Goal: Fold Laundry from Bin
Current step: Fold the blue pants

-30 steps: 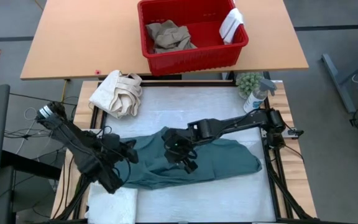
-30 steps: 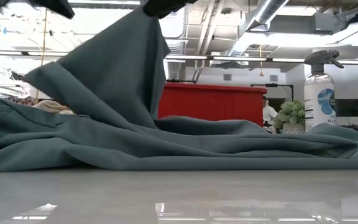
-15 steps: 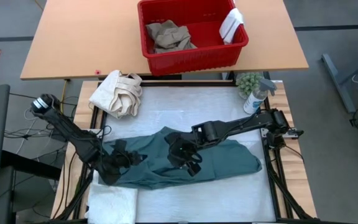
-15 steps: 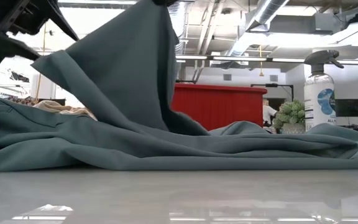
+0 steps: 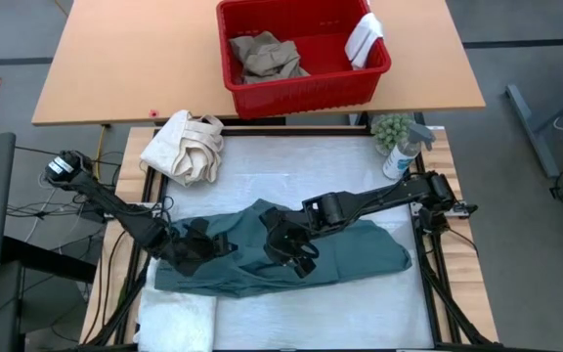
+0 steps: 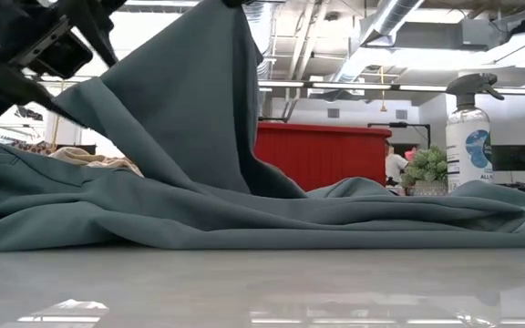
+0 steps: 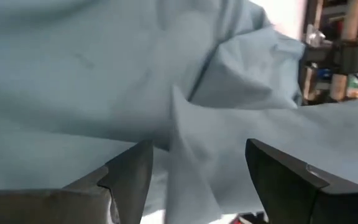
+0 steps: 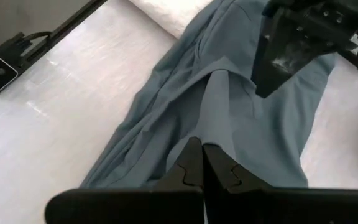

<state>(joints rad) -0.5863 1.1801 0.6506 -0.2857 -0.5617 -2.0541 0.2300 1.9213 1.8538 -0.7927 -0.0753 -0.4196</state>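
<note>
Lying spread across the middle of the white tabletop (image 5: 291, 171) is the large teal-green garment (image 5: 360, 249), crumpled lengthwise, one fold of it drawn up into a steep peak in the low view. The right claw (image 5: 291, 256) sits over the garment's centre with its fingers pressed together on a pinch of the cloth, and the right wrist view shows the raised fold running up into those closed fingertips (image 8: 194, 163). The left claw (image 5: 195, 246) is at the garment's left end, just above the fabric, its two fingers standing wide apart with cloth showing between them and nothing gripped. A white textured towel (image 5: 176, 318) lies flat at the near left corner of the tabletop, touching the garment's edge. Beyond the white surface, on the tan wooden table (image 5: 115, 68), stands the red bin (image 5: 306, 93); inside it lie the tan khaki trousers (image 5: 265, 56) at the left and a small white cloth (image 5: 365, 37) draped at the right wall. A cream canvas cloth (image 5: 184, 147) is bundled at the far left corner of the white tabletop, and a spray bottle (image 5: 404, 152) and a small green plant (image 5: 391, 128) stand at the far right corner.
</note>
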